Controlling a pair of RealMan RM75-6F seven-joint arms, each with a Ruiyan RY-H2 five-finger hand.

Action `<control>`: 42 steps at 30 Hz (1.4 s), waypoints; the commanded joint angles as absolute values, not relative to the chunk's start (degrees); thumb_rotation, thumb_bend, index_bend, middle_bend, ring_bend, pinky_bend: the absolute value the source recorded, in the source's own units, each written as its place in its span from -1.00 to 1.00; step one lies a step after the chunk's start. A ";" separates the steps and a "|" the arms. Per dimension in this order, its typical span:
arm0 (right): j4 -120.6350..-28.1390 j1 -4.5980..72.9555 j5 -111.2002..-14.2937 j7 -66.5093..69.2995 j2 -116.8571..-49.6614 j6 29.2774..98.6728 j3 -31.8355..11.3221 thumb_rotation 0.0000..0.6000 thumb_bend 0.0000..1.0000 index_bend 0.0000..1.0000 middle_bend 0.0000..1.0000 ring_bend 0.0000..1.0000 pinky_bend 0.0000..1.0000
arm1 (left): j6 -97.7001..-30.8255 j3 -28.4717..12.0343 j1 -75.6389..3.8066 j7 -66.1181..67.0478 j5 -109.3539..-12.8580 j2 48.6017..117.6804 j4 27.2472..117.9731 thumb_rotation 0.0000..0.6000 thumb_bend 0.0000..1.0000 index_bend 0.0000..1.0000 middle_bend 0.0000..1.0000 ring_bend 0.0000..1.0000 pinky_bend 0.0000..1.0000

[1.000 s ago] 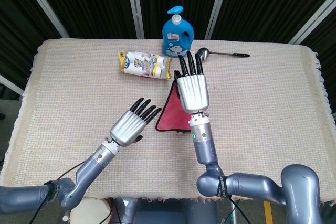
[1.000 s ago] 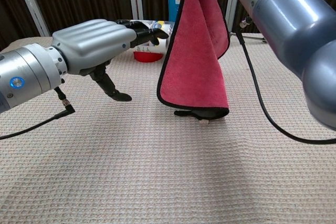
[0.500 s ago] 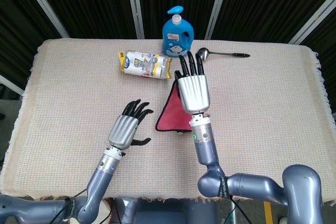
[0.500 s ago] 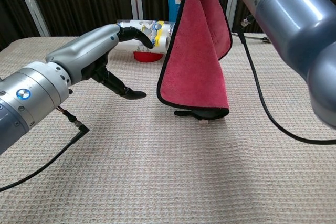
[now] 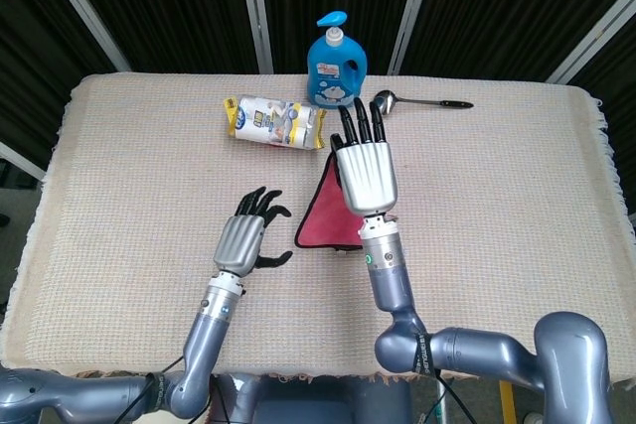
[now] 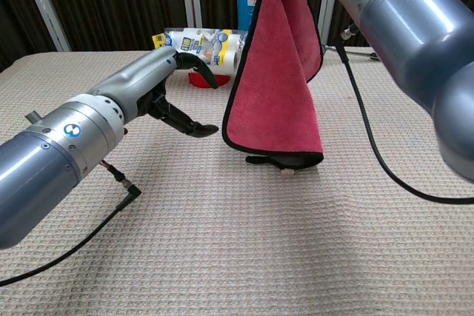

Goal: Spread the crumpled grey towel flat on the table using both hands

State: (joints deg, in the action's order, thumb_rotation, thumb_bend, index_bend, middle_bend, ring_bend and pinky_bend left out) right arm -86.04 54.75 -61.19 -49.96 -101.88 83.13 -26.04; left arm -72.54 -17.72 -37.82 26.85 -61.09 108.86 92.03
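Note:
The only towel in sight is red with a dark edge, not grey. The towel (image 6: 278, 72) hangs in folds from my right hand (image 5: 365, 171), which holds its top high above the table. Its bottom hem touches the table cloth. From the head view only a red triangle of the towel (image 5: 316, 217) shows left of and below that hand. My left hand (image 5: 243, 235) hovers low, just left of the towel's lower edge, fingers apart and holding nothing. In the chest view the left hand's fingertips (image 6: 204, 129) lie a short gap from the hem.
A blue pump bottle (image 5: 335, 62) stands at the back, with a white and yellow packet (image 5: 275, 121) lying to its left and a spoon (image 5: 417, 101) to its right. Something small and red (image 6: 205, 78) lies under the packet. A beige woven cloth (image 5: 517, 206) covers the table.
My left hand has turned and drawn in toward the towel's lower left edge, its forearm swinging more upright. The right hand and towel have stayed still.

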 commanded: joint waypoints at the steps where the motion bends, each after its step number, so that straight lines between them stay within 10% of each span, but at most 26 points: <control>1: -85.71 55.01 -61.22 -50.01 -102.13 82.98 -26.14 1.00 0.28 0.35 -0.59 -0.83 -0.76 | -72.25 -18.37 -38.48 27.20 -60.45 109.78 91.27 1.00 -0.69 -0.35 -0.78 -1.00 -0.87; 34: -87.02 55.83 -61.55 -51.53 -102.44 83.11 -26.59 1.00 0.28 0.35 -0.57 -0.83 -0.76 | -65.85 -23.85 -43.60 25.82 -49.76 116.17 81.71 1.00 -0.51 -0.09 -0.76 -1.00 -0.86; 42: -87.20 55.75 -61.66 -51.78 -102.23 83.15 -26.42 1.00 0.28 0.35 -0.57 -0.83 -0.76 | -65.65 -24.06 -44.17 24.81 -49.49 116.52 81.91 1.00 -0.14 0.14 -0.70 -1.00 -0.86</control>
